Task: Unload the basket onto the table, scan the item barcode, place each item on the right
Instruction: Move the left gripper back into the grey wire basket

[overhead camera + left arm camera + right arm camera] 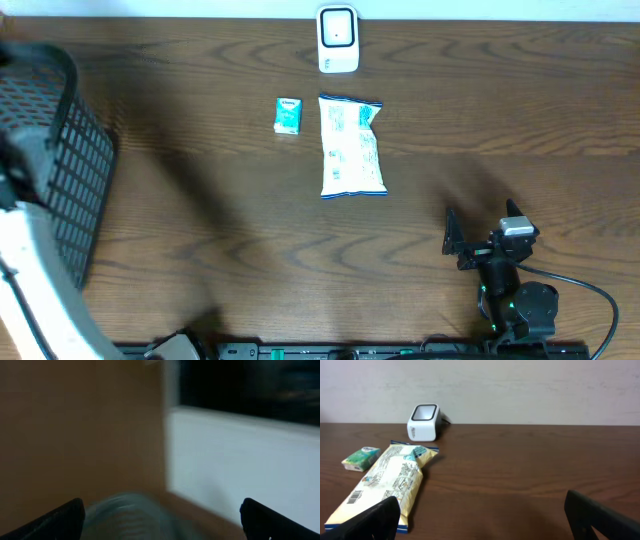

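Note:
A white barcode scanner (337, 40) stands at the table's far edge, and it also shows in the right wrist view as the scanner (423, 422). In front of it lie a small green packet (288, 115) and a long white snack bag (351, 145). The bag (385, 482) lies with a barcode facing up near its close end, and the green packet (361, 457) is to its left. My right gripper (482, 224) is open and empty over bare table, right of the bag's near end. My left gripper (162, 516) is open in a blurred view, holding nothing.
A grey plastic basket (62, 150) stands at the left edge of the table, with the white left arm (30, 280) beside it. In the left wrist view a blurred greyish shape (135, 515) sits low between the fingers, against brown wood and a white surface.

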